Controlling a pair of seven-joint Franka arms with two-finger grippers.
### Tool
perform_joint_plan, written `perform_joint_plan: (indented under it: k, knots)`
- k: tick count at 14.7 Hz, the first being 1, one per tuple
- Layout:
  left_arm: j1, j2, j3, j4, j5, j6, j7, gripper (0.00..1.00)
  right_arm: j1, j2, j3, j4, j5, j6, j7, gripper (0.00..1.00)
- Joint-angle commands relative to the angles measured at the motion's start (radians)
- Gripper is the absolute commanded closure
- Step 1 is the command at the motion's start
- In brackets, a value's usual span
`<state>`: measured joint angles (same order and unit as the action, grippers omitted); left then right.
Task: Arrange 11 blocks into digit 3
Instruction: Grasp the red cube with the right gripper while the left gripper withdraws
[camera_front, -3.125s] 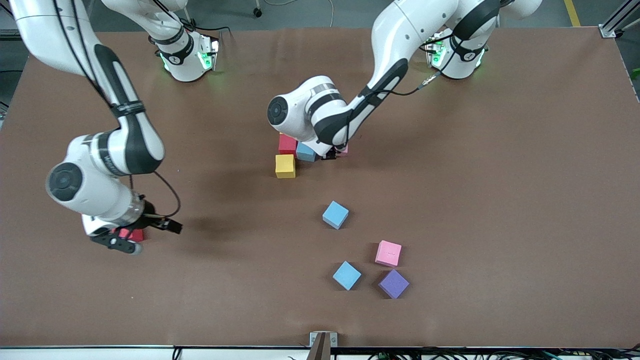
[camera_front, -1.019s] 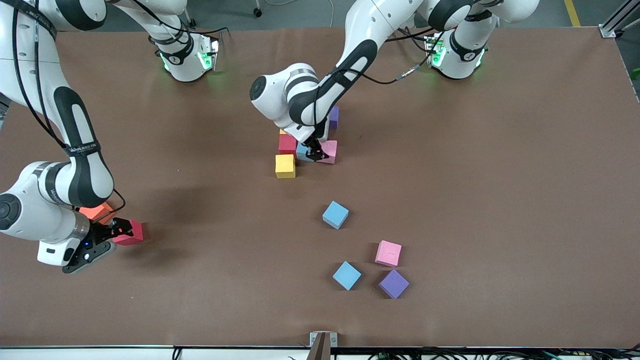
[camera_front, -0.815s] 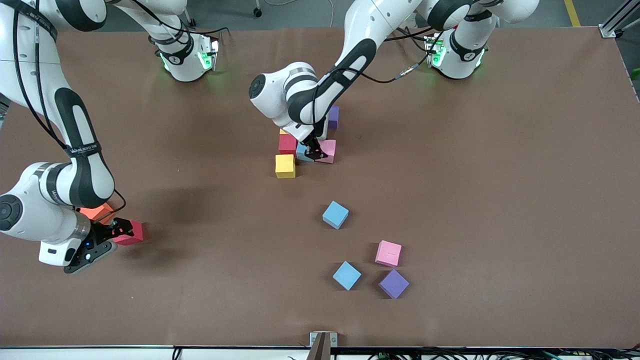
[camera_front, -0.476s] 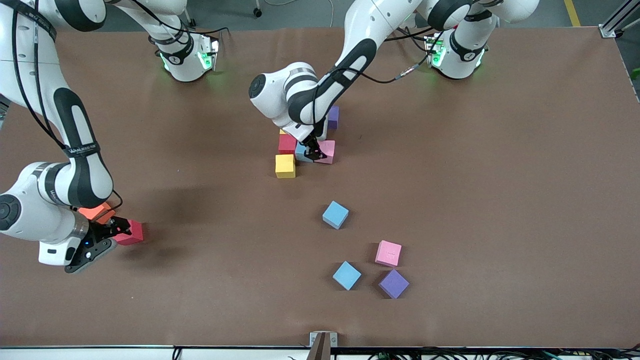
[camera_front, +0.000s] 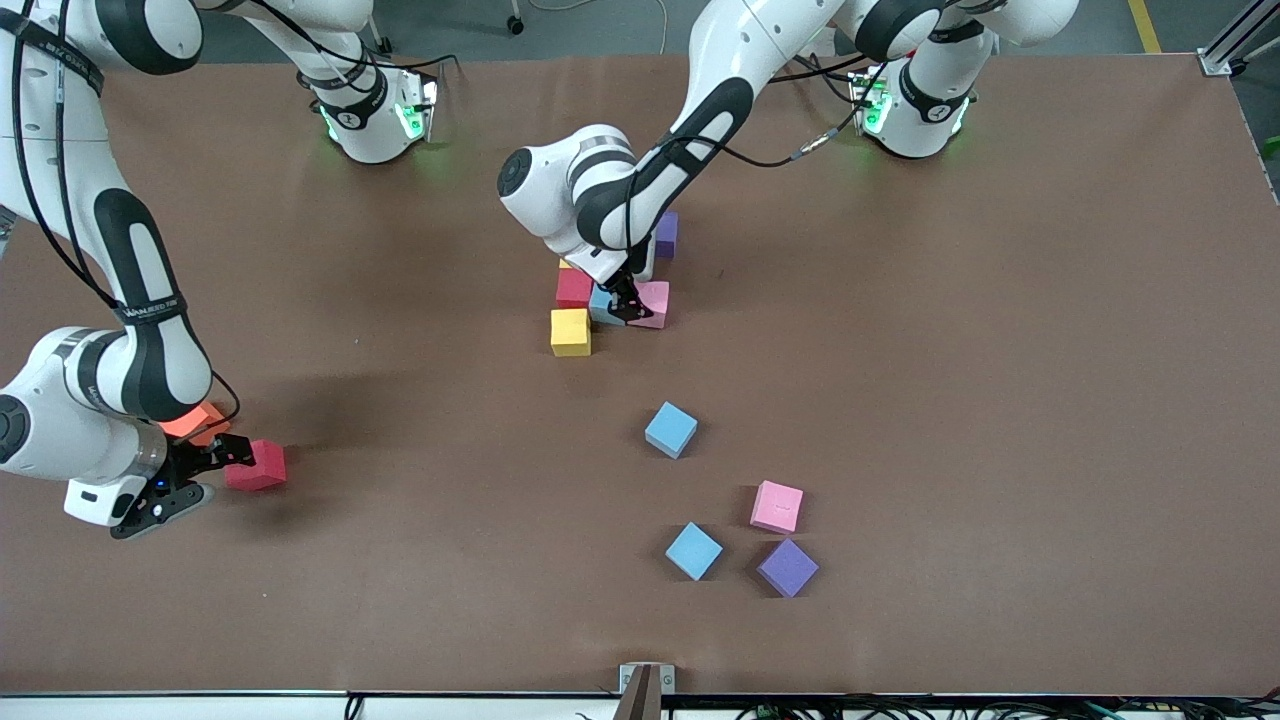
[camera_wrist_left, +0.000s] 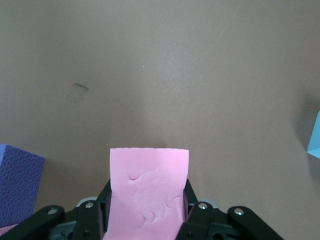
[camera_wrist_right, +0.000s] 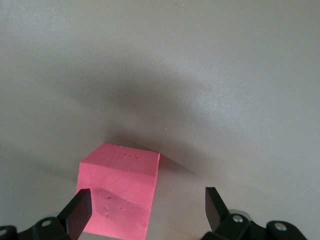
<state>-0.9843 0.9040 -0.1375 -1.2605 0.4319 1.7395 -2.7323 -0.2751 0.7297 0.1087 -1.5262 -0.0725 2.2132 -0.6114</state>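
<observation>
Pink foam is clamped between the left gripper's (camera_wrist_left: 145, 220) jaws: a pink block (camera_wrist_left: 148, 192) set beside the light blue block (camera_front: 603, 303) of the unfinished digit 3 (camera_front: 600, 290). Bare table (camera_front: 1000, 400) lies around it. Apart stand the right gripper's (camera_wrist_right: 145, 210) jaws, a red block (camera_wrist_right: 120, 192) partly between them, an orange cube (camera_front: 195, 420) close by.

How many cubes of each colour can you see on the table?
Light blue cubes: 3
Pink cubes: 2
Red cubes: 2
Yellow cubes: 2
Purple cubes: 2
Orange cube: 1
Total: 12 that show; more may be hidden.
</observation>
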Motion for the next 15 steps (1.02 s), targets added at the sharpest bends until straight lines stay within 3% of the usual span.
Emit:
perform_joint_plan:
  k: [1,5,6,7,10,15]
  knots:
    - [-0.016,0.024,0.007,0.015,0.013,0.006,-0.078,0.96,-0.009,-0.007,0.012,-0.006,-0.001,-0.017,0.029,0.00]
    - [-0.014,0.024,0.007,0.015,0.013,0.009,-0.080,0.95,-0.010,-0.004,0.012,-0.008,-0.003,-0.018,0.027,0.00]
    - [-0.013,0.026,0.009,0.015,0.013,0.011,-0.080,0.92,-0.010,-0.003,0.012,-0.008,-0.004,-0.017,0.027,0.00]
    - [-0.013,0.026,0.007,0.015,0.014,0.012,-0.078,0.84,-0.010,-0.001,0.012,-0.008,-0.006,-0.015,0.027,0.00]
    - [-0.010,0.016,0.009,0.013,0.013,0.014,-0.078,0.00,-0.010,0.002,0.012,-0.008,-0.006,-0.015,0.019,0.00]
    - [-0.002,-0.056,-0.007,0.013,-0.002,-0.023,-0.044,0.00,-0.009,0.007,0.016,-0.002,0.000,-0.052,0.025,0.00]
